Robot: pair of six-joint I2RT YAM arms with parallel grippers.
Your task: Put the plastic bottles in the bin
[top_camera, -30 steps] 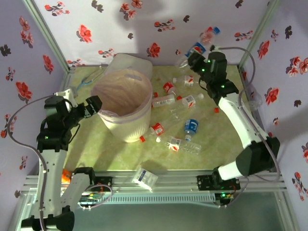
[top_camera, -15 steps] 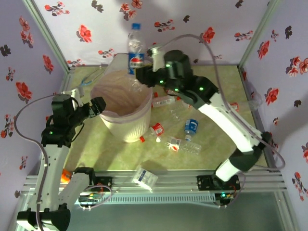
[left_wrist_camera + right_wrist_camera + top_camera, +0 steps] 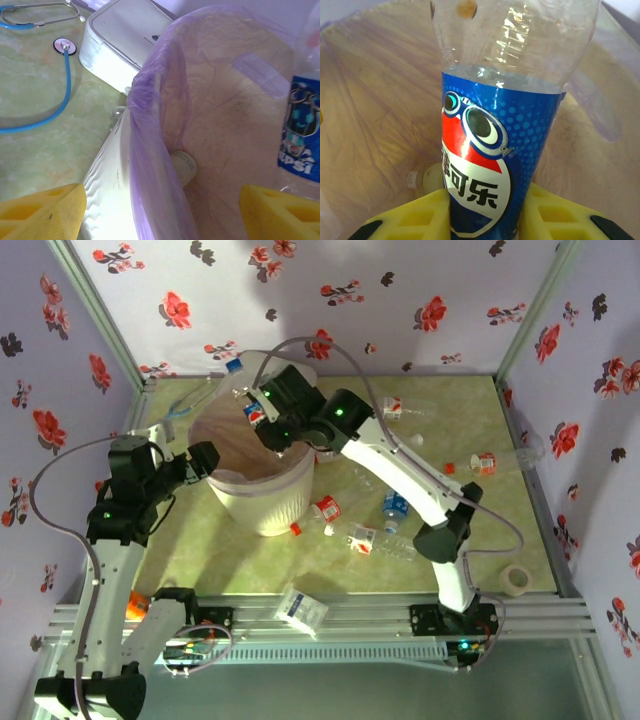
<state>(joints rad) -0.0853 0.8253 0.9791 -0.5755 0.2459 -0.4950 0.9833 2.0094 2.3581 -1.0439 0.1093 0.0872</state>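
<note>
My right gripper [image 3: 485, 217] is shut on a clear plastic bottle [image 3: 487, 150] with a blue label. It holds the bottle tilted over the back of the bin [image 3: 262, 512], a big cream bucket with a pinkish liner. From above, the bottle [image 3: 250, 403] and right gripper [image 3: 270, 422] sit over the bin's mouth. My left gripper [image 3: 160, 220] is open, its yellow fingers [image 3: 45, 215] either side of the bin's rim [image 3: 150, 125]. Another bottle [image 3: 427, 177] lies inside the bin. Several bottles lie on the table, such as a red-labelled one [image 3: 325, 508] and a blue-labelled one [image 3: 397, 505].
A white zipped case and a blue stethoscope [image 3: 65, 47] lie behind and left of the bin. A small carton [image 3: 300, 608] sits at the front edge, and a tape roll [image 3: 515, 580] at the front right. Flowered walls close in the table.
The right arm swung from the back right corner across to the left, carrying the blue-labelled bottle, and lowered it over the bin. The left gripper stayed by the rim, its jaws slightly narrower.
</note>
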